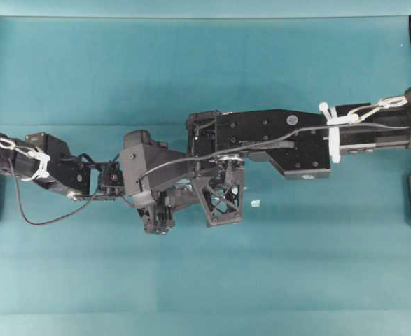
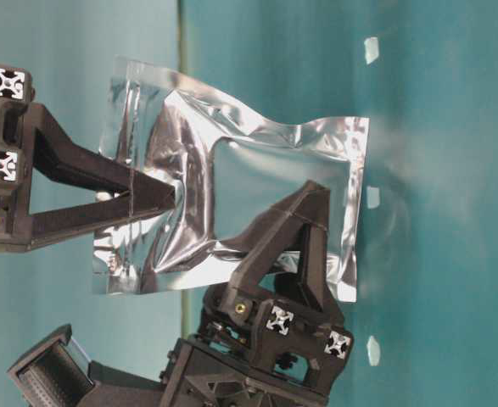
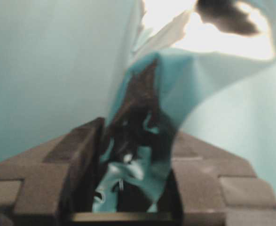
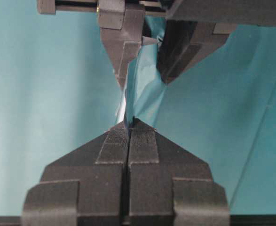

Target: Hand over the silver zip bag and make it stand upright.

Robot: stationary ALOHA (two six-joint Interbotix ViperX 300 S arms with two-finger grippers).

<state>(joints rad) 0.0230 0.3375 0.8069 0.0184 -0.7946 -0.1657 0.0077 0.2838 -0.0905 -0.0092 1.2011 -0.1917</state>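
Grip check, both arms, mid-handover.

Right gripper: jaws pressed flat together, no gap, pinching a thin sealed edge of the silver zip bag. In the table-level view, which sits turned on its side, this gripper enters from the picture's left and bites the end of the bag that carries the seam lines.

Left gripper: jaws part closed with crinkled foil filling the gap between them. Reads as a grasp still to close on the fuller body of the bag, not on a flat edge. In the table-level view it comes in from the bottom of the picture and reaches around the bag along one long side, toward the end away from the right gripper.

Key relation: the bag's long axis runs straight on from the right gripper's fingers, and crosswise to the left gripper's fingers. The two grippers stand near each other and roughly at right angles. Bag hangs from the right one, slightly buckled. Whether its free end touches the teal table, cannot tell.

Overhead: arms meet at mid-table, wrists overlapping, bag almost wholly hidden beneath them. A small white scrap lies just beside the right gripper.

Judgement: only the right gripper holds now, so the transfer hinges on the left one closing. The sideways left grasp should allow setting the bag down on its short end.
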